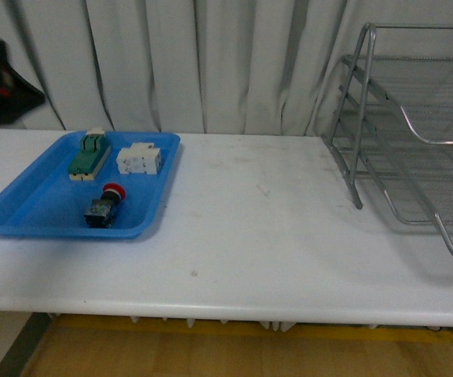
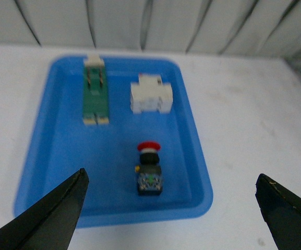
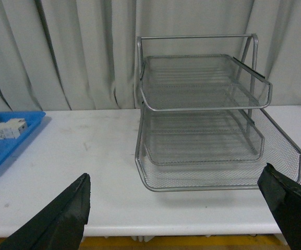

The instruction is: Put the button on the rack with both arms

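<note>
- Left gripper [image 2: 170, 177]: gapes wide, with its two dark fingers [image 2: 56, 219] set far apart; grips nothing.
- Hangs over the near end of the blue tray [image 2: 61, 156], looking down on it, clear of everything inside.
- Frames the button [image 2: 149, 169] between those fingers, untouched and apart from both.
- Right gripper [image 3: 176, 173]: likewise spread wide, with its fingers [image 3: 61, 224] far apart and nothing between them.
- Faces the open front of the rack [image 3: 202, 130], short of it and out of contact.
- Button: lies on its side in the tray, at lower left of the front frame, red cap turned toward the white block [image 1: 140, 159] and black body toward the tray's near rim.
- Shares the tray with that block and a green switch [image 1: 89, 155], both farther back and apart from it.
- Rack: stands at upper right of the front frame, cut by the right edge, two mesh trays stacked in a tubular frame.
- Sits well apart from the tray, with bare white table [image 1: 273, 236] between them and a pale curtain [image 1: 210, 63] behind.
</note>
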